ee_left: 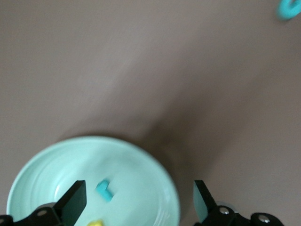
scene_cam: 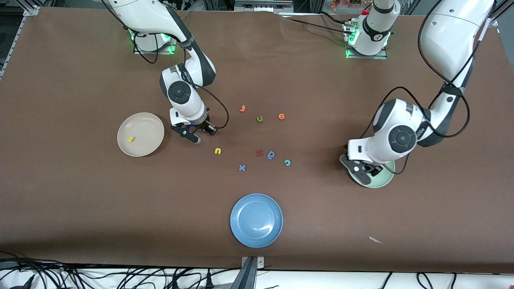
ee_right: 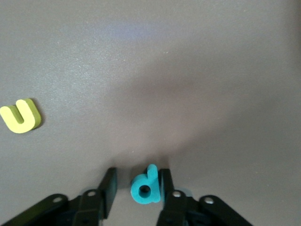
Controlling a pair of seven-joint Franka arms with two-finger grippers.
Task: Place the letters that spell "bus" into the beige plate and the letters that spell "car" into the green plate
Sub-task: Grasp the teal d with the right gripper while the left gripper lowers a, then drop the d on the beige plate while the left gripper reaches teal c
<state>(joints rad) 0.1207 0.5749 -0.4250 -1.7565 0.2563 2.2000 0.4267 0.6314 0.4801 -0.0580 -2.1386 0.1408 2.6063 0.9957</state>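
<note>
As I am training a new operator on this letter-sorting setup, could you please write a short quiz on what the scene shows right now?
1. True or false: the beige plate already holds the yellow s.
2. Which letter sits between the fingers of the right gripper? A) yellow u B) teal b C) teal c
3. Fill in the blank: the left gripper hangs open over the ____ plate.

Key: 1 true; 2 B; 3 green, the green plate.
</note>
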